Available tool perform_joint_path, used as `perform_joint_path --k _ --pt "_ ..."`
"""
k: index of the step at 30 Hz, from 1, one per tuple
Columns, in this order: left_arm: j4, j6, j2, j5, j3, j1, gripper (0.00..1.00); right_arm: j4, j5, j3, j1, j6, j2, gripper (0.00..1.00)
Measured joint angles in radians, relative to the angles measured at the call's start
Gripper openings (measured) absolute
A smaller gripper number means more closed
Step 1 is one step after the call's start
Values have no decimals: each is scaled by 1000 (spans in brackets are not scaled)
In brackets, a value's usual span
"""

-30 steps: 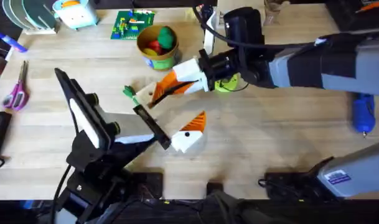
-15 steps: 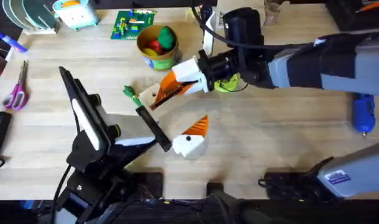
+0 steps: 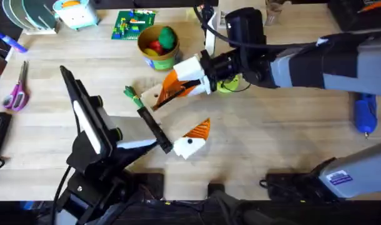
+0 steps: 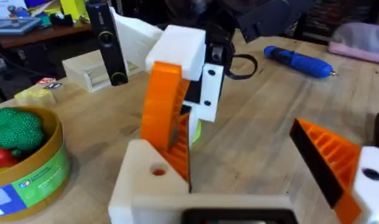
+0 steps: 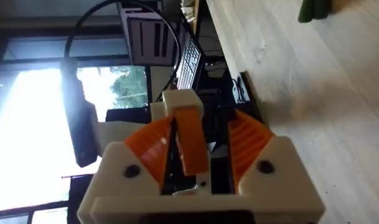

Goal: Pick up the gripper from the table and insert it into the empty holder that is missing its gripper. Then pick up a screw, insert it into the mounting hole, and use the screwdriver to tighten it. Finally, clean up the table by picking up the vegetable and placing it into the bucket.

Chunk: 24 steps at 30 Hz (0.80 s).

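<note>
My right gripper [image 3: 177, 85] [image 5: 198, 146], white with orange pads, is shut on the orange gripper [image 3: 171, 81] [image 4: 167, 115] [image 5: 190, 140]. It holds the piece tilted into the white holder [image 3: 150, 95] [image 4: 145, 186]. That holder sits at one end of my left gripper's [image 3: 174, 117] black bar. At the bar's other end is a second white block with an orange ribbed wedge [image 3: 194, 137] [image 4: 335, 158]. The left gripper stands open. The dark-green vegetable [image 3: 130, 93] [image 5: 313, 9] lies just left of the holder. The bucket [image 3: 157, 55] [image 4: 33, 177] stands behind. The blue screwdriver [image 3: 365, 114] [image 4: 298, 61] lies far right.
A round green toy [image 3: 167, 36] and a red toy [image 3: 154, 45] sit in the bucket. A lime-green disc [image 3: 229, 83] lies under the right arm. Pink scissors [image 3: 16, 94] lie at the left, and a green brick plate [image 3: 132, 24] sits behind the bucket.
The left arm has shifted slightly, carrying the white block with the orange wedge a little toward the front edge. The right gripper keeps the orange piece at the holder.
</note>
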Motion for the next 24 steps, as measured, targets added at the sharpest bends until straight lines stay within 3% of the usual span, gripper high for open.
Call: perform_joint_path --k 13,24 --pt "0 4 0 11 0 0 993 -1 -12 0 -7 1 4 493" --pt "2 15 0 26 0 0 993 -4 -30 0 -15 1 10 595"
